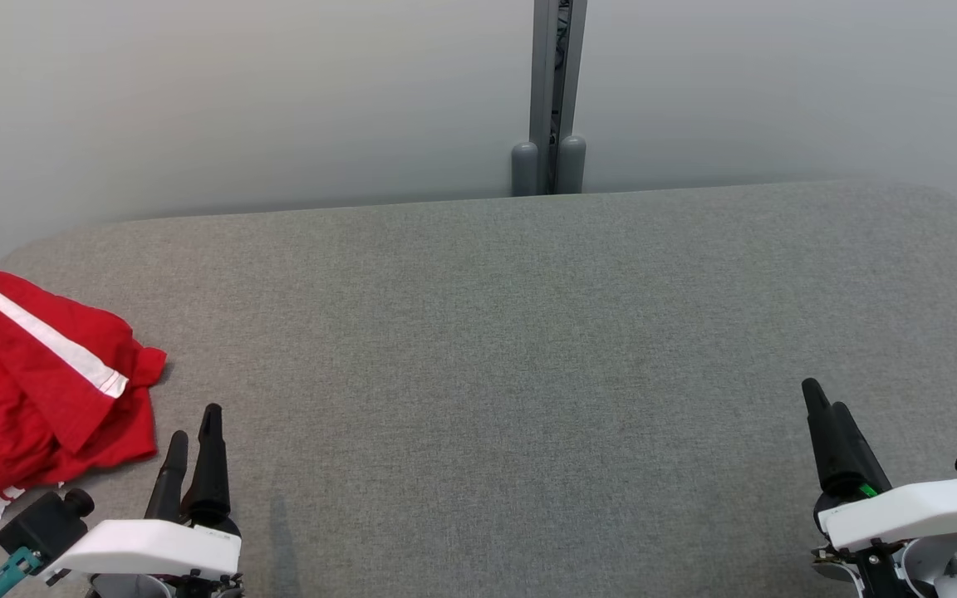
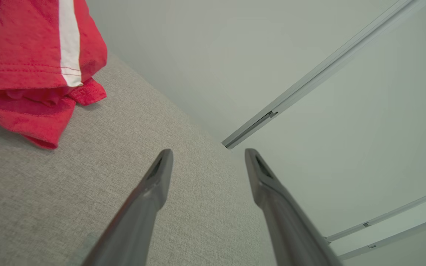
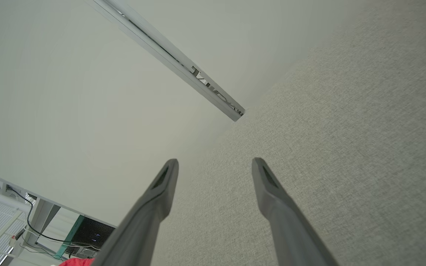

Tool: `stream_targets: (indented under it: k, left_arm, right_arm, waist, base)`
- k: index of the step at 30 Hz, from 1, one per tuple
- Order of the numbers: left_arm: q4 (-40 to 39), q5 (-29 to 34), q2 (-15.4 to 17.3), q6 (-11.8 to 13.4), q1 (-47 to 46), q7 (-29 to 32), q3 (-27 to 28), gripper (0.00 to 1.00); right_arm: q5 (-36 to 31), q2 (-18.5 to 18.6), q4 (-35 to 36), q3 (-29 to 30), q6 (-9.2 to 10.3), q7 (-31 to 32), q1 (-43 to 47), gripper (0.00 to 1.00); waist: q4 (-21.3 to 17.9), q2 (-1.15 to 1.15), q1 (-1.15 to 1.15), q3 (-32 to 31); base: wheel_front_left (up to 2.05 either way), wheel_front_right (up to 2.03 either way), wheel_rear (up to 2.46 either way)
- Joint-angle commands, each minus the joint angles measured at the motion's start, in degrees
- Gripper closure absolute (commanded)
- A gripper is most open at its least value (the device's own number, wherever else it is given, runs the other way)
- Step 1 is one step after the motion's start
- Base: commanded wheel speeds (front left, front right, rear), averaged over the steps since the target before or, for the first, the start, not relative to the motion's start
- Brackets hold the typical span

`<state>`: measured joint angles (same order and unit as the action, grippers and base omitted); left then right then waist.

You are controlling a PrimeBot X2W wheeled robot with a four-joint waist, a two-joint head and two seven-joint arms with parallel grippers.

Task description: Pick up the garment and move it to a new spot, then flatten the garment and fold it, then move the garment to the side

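Okay, garment [image 1: 38, 390] lies crumpled on the surface [image 1: 528, 332], far left, untouched; left claw [image 1: 196, 423] hovers just beside it, spread and empty, likely staged for pickup; right claw [image 1: 824, 397] spread too, well apart.
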<state>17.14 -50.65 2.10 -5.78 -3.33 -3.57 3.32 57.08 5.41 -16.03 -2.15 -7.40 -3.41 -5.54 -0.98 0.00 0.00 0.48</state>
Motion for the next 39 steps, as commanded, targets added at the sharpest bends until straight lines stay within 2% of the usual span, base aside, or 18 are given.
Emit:
stream_targets:
  k: [1, 16, 39]
  left_arm:
    - [-0.59, 2.06, 0.5, 0.18, -1.51, -0.44, -0.1, 0.0]
    - [-0.94, 14.03, 0.61, 1.28, -0.64, -3.31, -1.15, 0.0]
    - [0.32, 27.77, 0.74, 3.25, -0.51, -6.68, -1.11, 0.0]
  right_arm:
    - [-1.97, 0.7, 0.67, -0.22, -0.07, -0.6, -1.54, 0.0]
    - [-13.82, 1.96, 0.8, -3.35, -0.09, -3.54, -1.56, 0.0]
    - [-26.22, 2.52, 0.56, -4.24, -0.11, -6.86, -1.34, 0.0]
  waist:
    - [-0.03, 0.0, 0.0, -0.01]
    - [-0.53, 0.0, 0.0, -0.11]
    - [-1.15, 0.0, 0.0, -0.06]
  base:
    - [0.0, 0.0, 0.0]
    - [0.0, 0.0, 0.0]
    - [0.0, 0.0, 0.0]
